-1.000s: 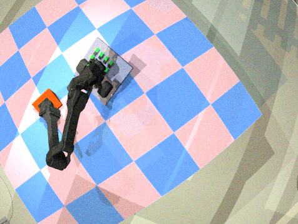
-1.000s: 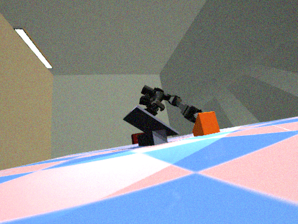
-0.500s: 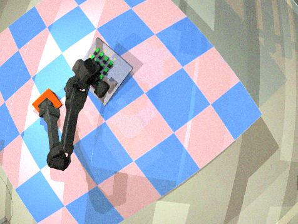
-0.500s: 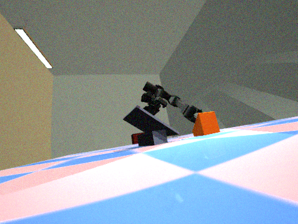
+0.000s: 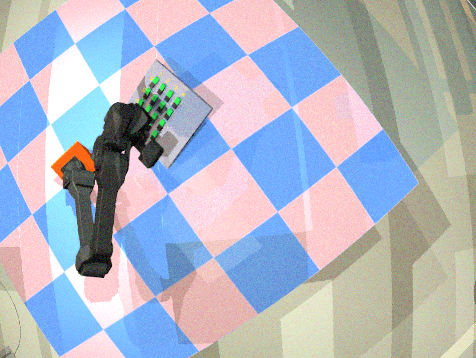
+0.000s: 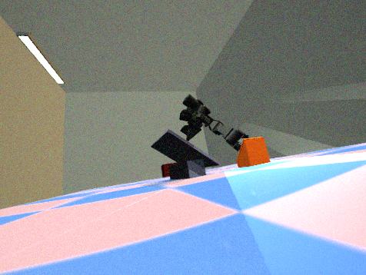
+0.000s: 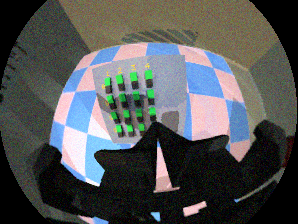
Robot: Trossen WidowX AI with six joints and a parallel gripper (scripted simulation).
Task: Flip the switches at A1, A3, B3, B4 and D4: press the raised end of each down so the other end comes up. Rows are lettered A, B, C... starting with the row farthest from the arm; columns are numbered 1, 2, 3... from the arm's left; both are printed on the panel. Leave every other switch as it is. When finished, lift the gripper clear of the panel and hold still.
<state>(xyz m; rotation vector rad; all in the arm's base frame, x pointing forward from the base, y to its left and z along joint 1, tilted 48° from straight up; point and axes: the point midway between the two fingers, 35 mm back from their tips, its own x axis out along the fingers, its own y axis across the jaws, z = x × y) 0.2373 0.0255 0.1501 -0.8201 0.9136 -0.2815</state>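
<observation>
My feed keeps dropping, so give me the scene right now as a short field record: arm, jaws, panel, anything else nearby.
arm: reaching from its orange base over the near edge of the switch panel
gripper: jaws shut, nothing held, tips pointing at the panel's nearest row
panel: grey, tilted on a dark block, green switches in a grid
contact: cannot tell whether the tips touch a switch
floor: pink and blue checks
</observation>
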